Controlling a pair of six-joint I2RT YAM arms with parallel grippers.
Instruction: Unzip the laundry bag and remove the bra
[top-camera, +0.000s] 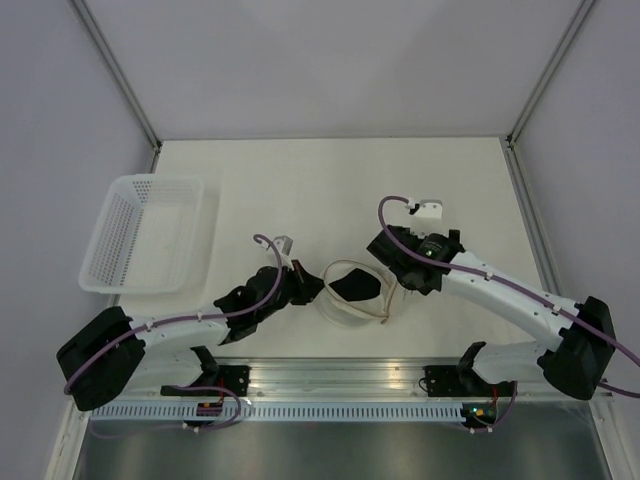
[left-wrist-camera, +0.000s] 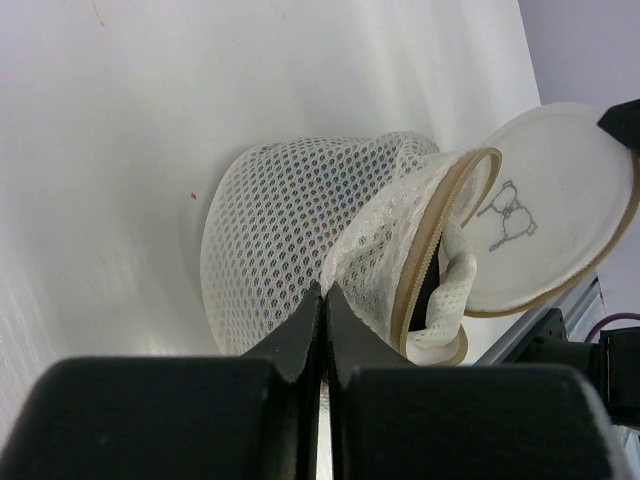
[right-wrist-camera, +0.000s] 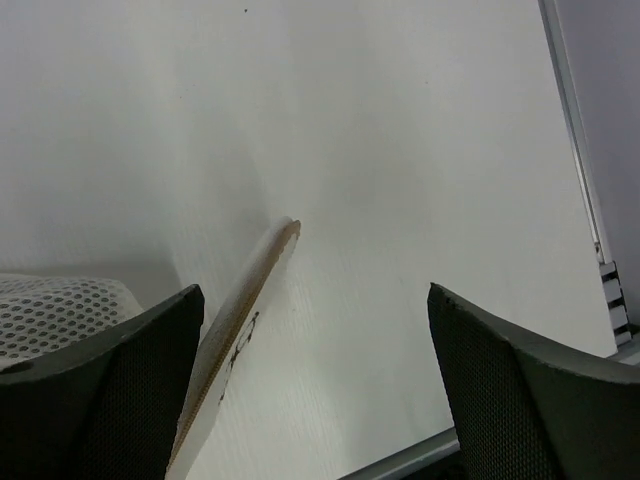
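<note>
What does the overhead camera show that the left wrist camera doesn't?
Only the overhead view shows the basket, beyond the left arm. Only the left wrist view shows the small drawing on the flap, and the left gripper shut on the mesh of the laundry bag. Both views show the bag unzipped.

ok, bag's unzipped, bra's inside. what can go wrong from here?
1. The left gripper seems to pinch only a thin fold of the laundry bag mesh. A pull on the bra could slip that fold free and drag the bag along.
2. The lid flap stands inside the open right gripper. Closing there could grab the flap, not the bra.
</note>
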